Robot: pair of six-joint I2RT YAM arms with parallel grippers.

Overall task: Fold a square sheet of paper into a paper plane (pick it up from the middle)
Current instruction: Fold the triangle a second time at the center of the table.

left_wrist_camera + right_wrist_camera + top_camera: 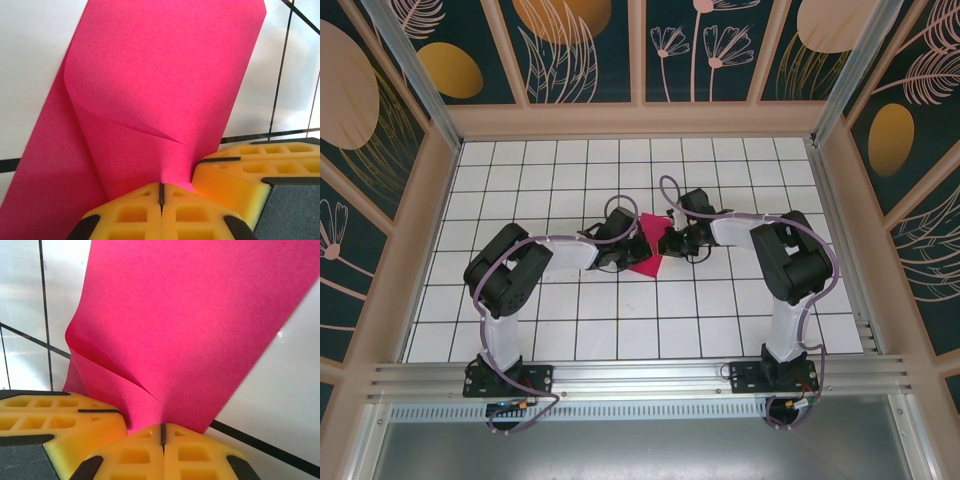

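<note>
The square sheet of paper (645, 255) sits near the middle of the white tiled table (720, 320), caught between both arms. The left tool (161, 197) and the right tool (162, 435) are side by side near the sheet's middle. Each tool has its yellow fingers pressed tightly together, pinching a bit of the magenta paper. The two pinches lie just beside each other on the same stretch of the sheet. From there the paper spreads away doubled over, one layer curling loosely above the other with a soft crease running between them.
</note>
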